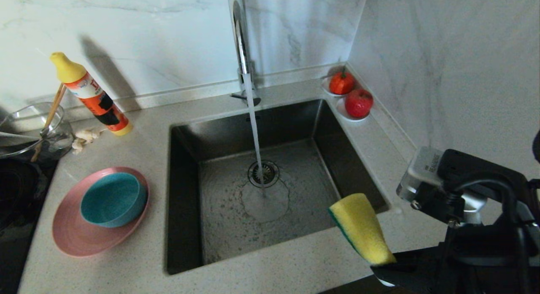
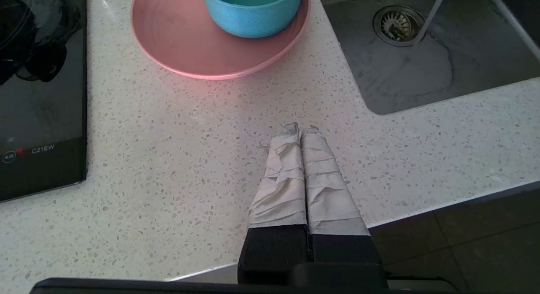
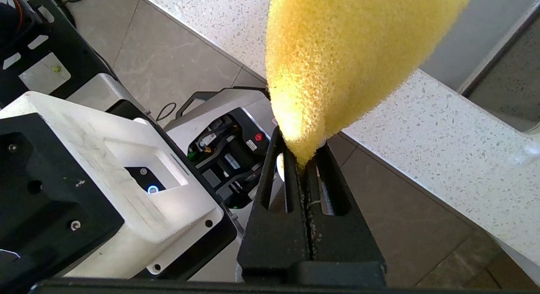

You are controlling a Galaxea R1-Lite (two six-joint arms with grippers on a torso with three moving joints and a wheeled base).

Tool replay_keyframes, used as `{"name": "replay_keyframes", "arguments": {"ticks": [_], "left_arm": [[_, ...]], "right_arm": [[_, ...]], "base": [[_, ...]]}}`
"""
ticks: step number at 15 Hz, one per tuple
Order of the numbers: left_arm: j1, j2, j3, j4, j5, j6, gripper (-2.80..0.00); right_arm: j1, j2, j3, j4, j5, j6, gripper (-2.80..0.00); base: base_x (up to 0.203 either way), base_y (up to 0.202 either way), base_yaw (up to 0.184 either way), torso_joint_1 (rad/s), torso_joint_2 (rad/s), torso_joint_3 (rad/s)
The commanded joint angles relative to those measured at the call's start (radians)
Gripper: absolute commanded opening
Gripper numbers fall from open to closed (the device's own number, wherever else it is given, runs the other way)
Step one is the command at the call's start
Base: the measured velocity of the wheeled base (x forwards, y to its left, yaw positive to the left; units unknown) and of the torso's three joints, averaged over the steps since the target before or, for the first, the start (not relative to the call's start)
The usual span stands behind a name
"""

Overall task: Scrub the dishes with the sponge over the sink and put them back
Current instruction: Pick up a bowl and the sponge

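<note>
The yellow sponge (image 1: pixel 362 228) (image 3: pixel 337 62), with a thin green layer on one face, sticks up over the sink's front right corner. My right gripper (image 1: pixel 382 266) (image 3: pixel 301 152) is shut on its lower end. The teal-blue bowl (image 1: pixel 113 199) (image 2: pixel 252 9) sits in the pink plate (image 1: pixel 76 230) (image 2: pixel 190 45) on the counter left of the sink (image 1: pixel 270 188). Brown chopsticks (image 1: pixel 50 114) lean in the clear glass bowl (image 1: pixel 29 127) at the far left. My left gripper (image 2: pixel 300 129) is shut and empty, low over the counter near its front edge, short of the plate.
Water runs from the chrome tap (image 1: pixel 241 41) onto the sink floor beside the drain strainer (image 1: pixel 263 173). A yellow-capped bottle (image 1: pixel 90 93) stands on the counter. Two saucers hold red fruit (image 1: pixel 358 102) in the back right corner. A black hob (image 2: pixel 38 100) lies left of the plate.
</note>
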Motion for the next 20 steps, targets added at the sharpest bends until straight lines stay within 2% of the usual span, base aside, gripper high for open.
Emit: {"name": "replay_keyframes", "arguments": {"ticks": [1, 8, 13, 15, 16, 20], "left_arm": [[0.0, 0.0, 0.0, -0.001, 0.0, 0.0, -2.8], [0.0, 0.0, -0.002, 0.002, 0.0, 0.009, -2.8], [0.0, 0.0, -0.003, 0.01, 0.02, -0.029, -2.8], [0.0, 0.0, -0.015, 0.016, 0.027, -0.018, -2.8], [0.0, 0.005, -0.056, 0.021, 0.038, -0.012, -2.8], [0.001, 0.156, -0.367, 0.136, 0.072, -0.011, -2.8]], "right_arm": [[0.002, 0.011, -0.002, 0.002, 0.001, 0.002, -2.8], [0.01, 0.022, -0.002, 0.0, 0.001, 0.036, -2.8], [0.013, 0.025, 0.0, 0.006, -0.002, 0.044, -2.8], [0.015, 0.022, 0.0, 0.009, -0.002, 0.056, -2.8], [0.015, 0.013, 0.01, 0.011, -0.001, 0.056, -2.8], [0.02, 0.011, 0.014, 0.012, 0.0, 0.055, -2.8]], "base": [[0.0, 0.0, 0.0, 0.0, 0.0, 0.0], [0.0, 0.0, 0.0, 0.0, 0.0, 0.0], [0.0, 0.0, 0.0, 0.0, 0.0, 0.0], [0.0, 0.0, 0.0, 0.0, 0.0, 0.0], [0.0, 0.0, 0.0, 0.0, 0.0, 0.0], [0.0, 0.0, 0.0, 0.0, 0.0, 0.0]]}}
